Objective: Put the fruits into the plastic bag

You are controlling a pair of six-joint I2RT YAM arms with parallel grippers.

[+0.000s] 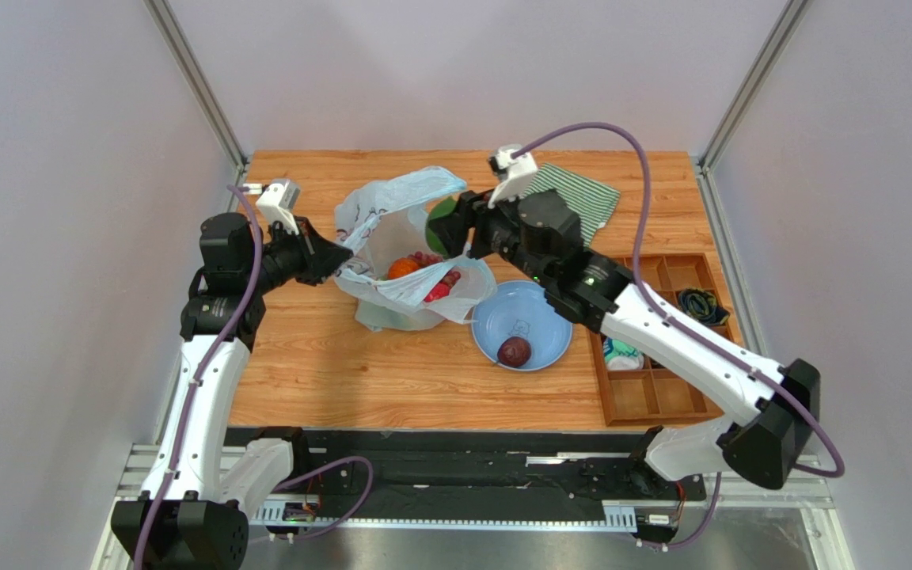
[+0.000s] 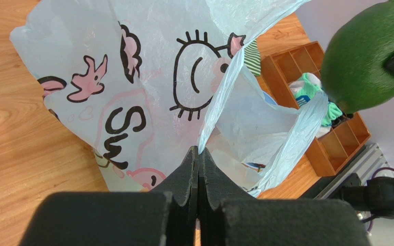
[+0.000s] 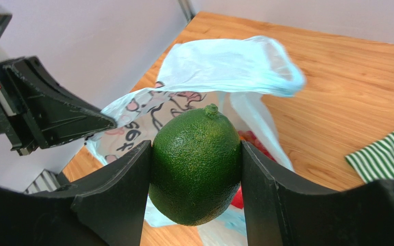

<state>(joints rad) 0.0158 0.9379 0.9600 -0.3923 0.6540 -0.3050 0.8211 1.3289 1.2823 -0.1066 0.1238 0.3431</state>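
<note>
The left hand (image 1: 332, 255) is pressed together on a thin fold of the plastic bag (image 1: 407, 214), pinching the left rim of its mouth. In the left wrist view the two fingers (image 2: 199, 154) meet with only the film between them, and the printed side of the bag (image 2: 132, 77) rises from that pinch. The mouth gapes wide, with one handle loop arched over its far side.

The right hand (image 1: 449, 226) is clamped on a dark green fruit (image 1: 441, 220), its jaws set against the fruit's two sides. The fruit (image 3: 196, 164) hangs in the air at the right edge of the bag's mouth and is not yet inside. The bag (image 3: 225, 66) lies open beyond and below it.

An orange fruit (image 1: 403, 270) and a red fruit (image 1: 439, 289) already lie in the bag. A dark purple fruit (image 1: 514, 352) sits on the blue plate (image 1: 491, 321), just beside the bag's right front corner.

The striped cloth (image 1: 586, 196) lies behind the right hand, near the far edge of the tabletop (image 1: 342, 368). A wooden tray (image 1: 601, 368) of compartments runs along the right edge. Bare wood lies in front of the bag and to its left, up to the left edge, where the left arm reaches in. The space between the two hands is taken up by the bag's mouth.
</note>
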